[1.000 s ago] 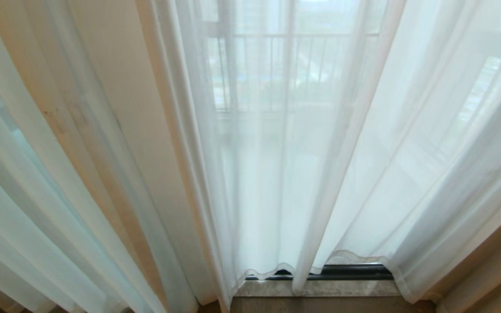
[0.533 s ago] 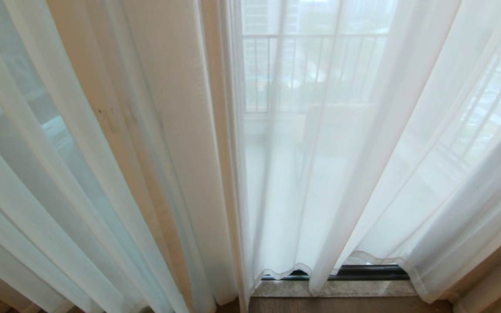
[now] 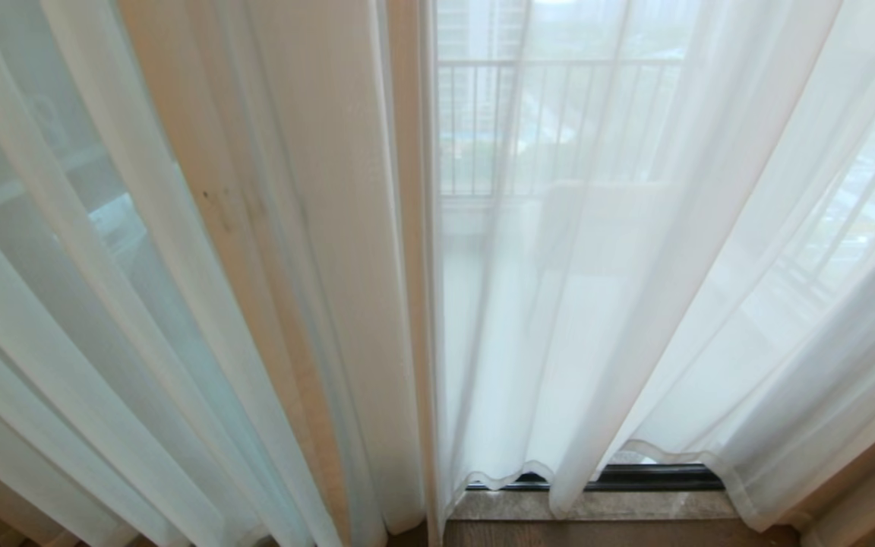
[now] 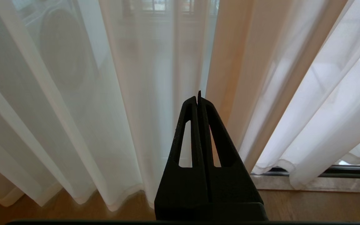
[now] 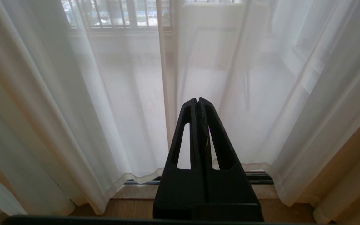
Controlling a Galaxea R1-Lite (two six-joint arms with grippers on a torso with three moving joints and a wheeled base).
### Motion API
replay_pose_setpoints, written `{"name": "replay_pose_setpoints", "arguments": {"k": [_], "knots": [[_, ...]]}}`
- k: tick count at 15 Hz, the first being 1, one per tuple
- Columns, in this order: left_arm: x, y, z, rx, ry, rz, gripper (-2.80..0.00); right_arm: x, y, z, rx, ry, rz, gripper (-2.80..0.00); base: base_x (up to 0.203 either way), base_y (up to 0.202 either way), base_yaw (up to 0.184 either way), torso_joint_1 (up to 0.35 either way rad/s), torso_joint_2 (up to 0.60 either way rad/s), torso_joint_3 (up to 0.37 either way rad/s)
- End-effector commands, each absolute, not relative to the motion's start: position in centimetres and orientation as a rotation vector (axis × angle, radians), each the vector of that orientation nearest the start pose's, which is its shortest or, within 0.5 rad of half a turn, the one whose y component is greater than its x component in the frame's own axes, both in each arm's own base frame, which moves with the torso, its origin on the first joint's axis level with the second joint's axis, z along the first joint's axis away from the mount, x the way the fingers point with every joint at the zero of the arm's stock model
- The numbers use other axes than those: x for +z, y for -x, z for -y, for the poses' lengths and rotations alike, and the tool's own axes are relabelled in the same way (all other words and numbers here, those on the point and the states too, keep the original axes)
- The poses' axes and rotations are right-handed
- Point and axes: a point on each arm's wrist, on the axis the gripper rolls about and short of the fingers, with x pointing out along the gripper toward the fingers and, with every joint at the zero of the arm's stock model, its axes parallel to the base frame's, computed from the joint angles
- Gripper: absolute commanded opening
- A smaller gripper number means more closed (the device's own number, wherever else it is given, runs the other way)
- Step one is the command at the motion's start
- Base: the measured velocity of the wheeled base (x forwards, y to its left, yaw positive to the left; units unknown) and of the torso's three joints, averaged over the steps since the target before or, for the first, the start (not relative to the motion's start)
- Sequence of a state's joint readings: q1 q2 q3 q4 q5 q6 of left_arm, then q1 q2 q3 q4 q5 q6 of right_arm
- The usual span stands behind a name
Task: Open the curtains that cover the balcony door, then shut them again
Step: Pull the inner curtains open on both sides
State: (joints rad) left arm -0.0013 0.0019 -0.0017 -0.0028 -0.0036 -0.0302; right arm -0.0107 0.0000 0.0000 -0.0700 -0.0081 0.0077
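The curtains hang drawn together as two sheer white panels, the left one (image 3: pixel 103 319) and the right one (image 3: pixel 635 304), meeting near the middle of the head view. Behind them is the balcony door; its black bottom track (image 3: pixel 658 477) shows under the wavy hems. Neither arm is in the head view. My left gripper (image 4: pixel 197 97) is shut and empty, a short way in front of the left panel (image 4: pixel 73 109). Shut and empty too, my right gripper (image 5: pixel 197 100) points at the right panel (image 5: pixel 245 93), apart from it.
A barred railing (image 3: pixel 559 64) shows faintly through the fabric. A stone sill (image 3: pixel 635 505) and wood floor (image 5: pixel 130 207) lie below the hems. A thicker tan drape (image 3: pixel 870 486) hangs at the far right. A tan upright strip (image 3: pixel 217 205) stands behind the left panel.
The whole head picture has slid to the right, so the camera has moved; the curtains themselves hang as before.
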Motion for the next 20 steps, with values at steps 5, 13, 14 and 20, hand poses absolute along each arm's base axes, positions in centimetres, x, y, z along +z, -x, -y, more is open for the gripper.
{"name": "replay_pose_setpoints", "arguments": {"k": [5, 13, 14, 20], "knots": [[7.6, 2.3, 0.0, -0.008, 0.032, 0.003, -2.80, 8.3, 2.3, 0.0, -0.017, -0.008, 0.071, -2.80, 0.000, 0.000, 0.000, 0.000, 0.00, 0.000], [10.5, 3.2, 0.3, -0.112, -0.031, 0.090, -2.80, 8.3, 2.3, 0.0, -0.017, -0.008, 0.071, -2.80, 0.000, 0.000, 0.000, 0.000, 0.00, 0.000], [11.1, 3.1, 0.3, -0.130, -0.026, 0.074, -2.80, 8.3, 2.3, 0.0, -0.017, -0.008, 0.071, -2.80, 0.000, 0.000, 0.000, 0.000, 0.00, 0.000], [16.2, 0.8, 0.5, -0.238, 0.096, -0.047, -2.80, 8.3, 2.3, 0.0, -0.017, -0.008, 0.070, -2.80, 0.000, 0.000, 0.000, 0.000, 0.00, 0.000]]}}
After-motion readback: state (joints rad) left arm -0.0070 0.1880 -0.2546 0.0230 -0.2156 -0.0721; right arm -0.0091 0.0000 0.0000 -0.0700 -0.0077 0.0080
